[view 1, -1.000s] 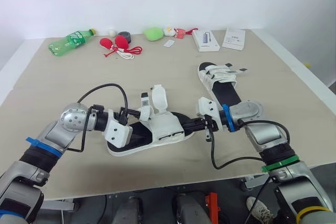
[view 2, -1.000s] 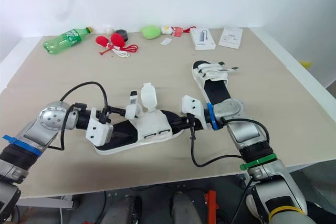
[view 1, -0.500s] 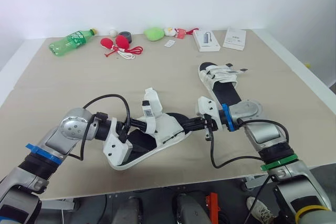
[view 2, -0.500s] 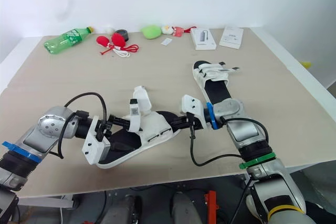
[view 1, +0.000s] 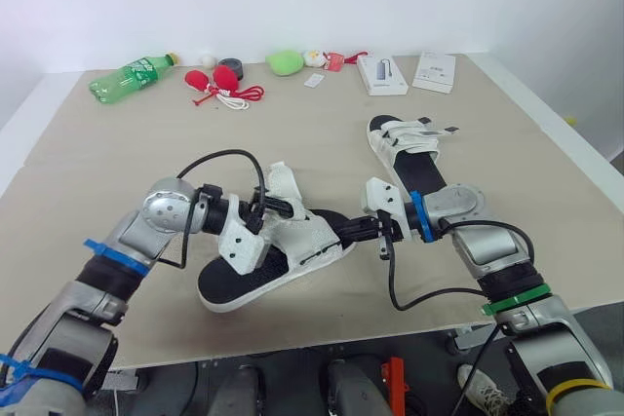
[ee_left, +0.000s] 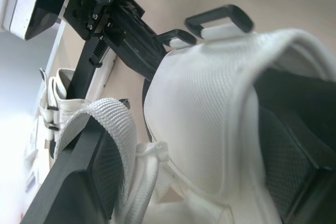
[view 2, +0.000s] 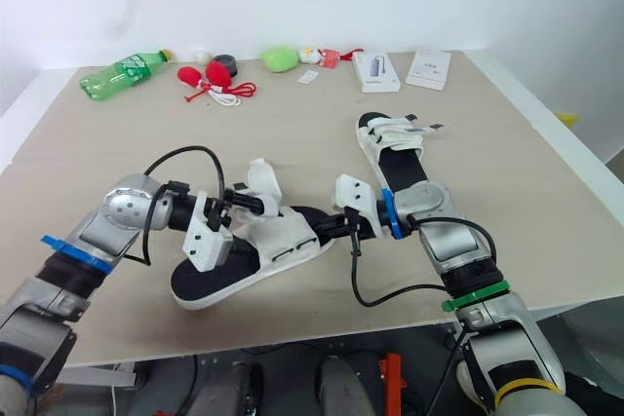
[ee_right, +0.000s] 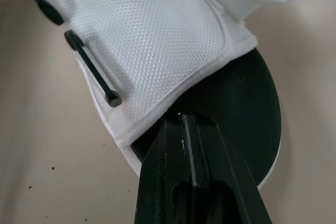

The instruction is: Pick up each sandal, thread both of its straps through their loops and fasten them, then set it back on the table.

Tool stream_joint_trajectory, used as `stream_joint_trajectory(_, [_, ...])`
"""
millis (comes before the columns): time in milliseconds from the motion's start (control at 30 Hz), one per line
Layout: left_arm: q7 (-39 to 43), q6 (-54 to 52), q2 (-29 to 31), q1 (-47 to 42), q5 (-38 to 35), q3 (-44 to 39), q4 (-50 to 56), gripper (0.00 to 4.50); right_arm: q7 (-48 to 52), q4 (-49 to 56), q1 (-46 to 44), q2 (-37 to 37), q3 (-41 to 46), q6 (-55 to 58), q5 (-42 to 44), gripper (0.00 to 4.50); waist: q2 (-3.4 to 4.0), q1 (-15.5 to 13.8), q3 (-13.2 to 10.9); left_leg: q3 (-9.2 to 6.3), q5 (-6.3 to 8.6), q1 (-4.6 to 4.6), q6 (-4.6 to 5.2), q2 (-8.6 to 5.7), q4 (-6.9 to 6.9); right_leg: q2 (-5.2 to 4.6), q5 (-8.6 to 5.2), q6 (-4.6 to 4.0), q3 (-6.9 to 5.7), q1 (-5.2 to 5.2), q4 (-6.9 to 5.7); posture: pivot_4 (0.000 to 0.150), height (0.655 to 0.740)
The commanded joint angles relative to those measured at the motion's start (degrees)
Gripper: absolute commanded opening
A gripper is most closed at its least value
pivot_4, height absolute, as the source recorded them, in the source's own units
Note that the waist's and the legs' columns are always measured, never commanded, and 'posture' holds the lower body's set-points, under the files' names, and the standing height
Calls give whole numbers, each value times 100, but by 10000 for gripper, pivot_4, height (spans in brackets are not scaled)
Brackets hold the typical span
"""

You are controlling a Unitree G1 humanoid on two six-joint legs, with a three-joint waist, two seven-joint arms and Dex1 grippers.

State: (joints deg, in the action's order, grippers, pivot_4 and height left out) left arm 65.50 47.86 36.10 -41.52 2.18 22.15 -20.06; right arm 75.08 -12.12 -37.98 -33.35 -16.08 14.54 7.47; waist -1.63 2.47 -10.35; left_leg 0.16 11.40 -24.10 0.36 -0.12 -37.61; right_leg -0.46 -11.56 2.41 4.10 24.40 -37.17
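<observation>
My left gripper (view 1: 285, 207) is part open at the strap (ee_left: 113, 121); my right gripper (view 1: 351, 231) is clamped on the sandal (view 1: 317, 241) between them. If I pull hard, the sole may slip from the right fingers, and the strap would miss its loop (ee_right: 93, 71).

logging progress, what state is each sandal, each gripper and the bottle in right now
near sandal: held at its toe end, strap sticking up loose, loop empty
far sandal: flat on the table, no gripper on it
right gripper: shut on the near sandal's toe end
left gripper: at the loose strap, part open
green bottle: lying on its side
</observation>
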Motion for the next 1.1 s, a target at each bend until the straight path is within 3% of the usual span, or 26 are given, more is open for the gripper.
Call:
stream_joint_trajectory(33, [-232, 518, -172, -462, 283, -28, -659, 34681, 15, 185, -31, -57, 45, 33, 33, 0, 0, -2, 0, 0, 0, 0, 1, -1, 0, 0, 0, 0, 0, 0, 0, 1500, 7400])
stream_joint_trajectory(333, [-860, 1634, -598, -1559, 977, 66, -2260, 34681, -21, 248, 22, -111, 65, 83, 43, 0, 0, -12, 0, 5, -3, -9, 5, -9, -4, 0, 2, 7, 2, 0, 0, 1500, 7400])
stream_joint_trajectory(667, [-274, 1411, 54, -790, 76, 220, -1386, 34681, -70, 406, 202, -150, 84, 136, 76, 0, 0, 10, 0, -8, -1, -11, 7, -5, -2, 0, 8, -4, 7, 4, 0, 1500, 7400])
stream_joint_trajectory(967, [-620, 2038, 425, -740, 498, 122, -1196, 34681, -48, 295, 140, -98, 41, 74, 68, 0, 0, 6, 0, -5, -3, -5, 9, -2, -4, -1, 5, 5, 3, 0, 0, 1500, 7400])
stream_joint_trajectory(1100, [-608, 1937, 546, -513, 200, 236, -665, 34681, -32, 237, 125, -100, 32, 15, 42, 0, 0, 9, 0, -4, -3, -6, 9, -2, -4, -2, 6, 2, 5, 1, 0, 1500, 7400])
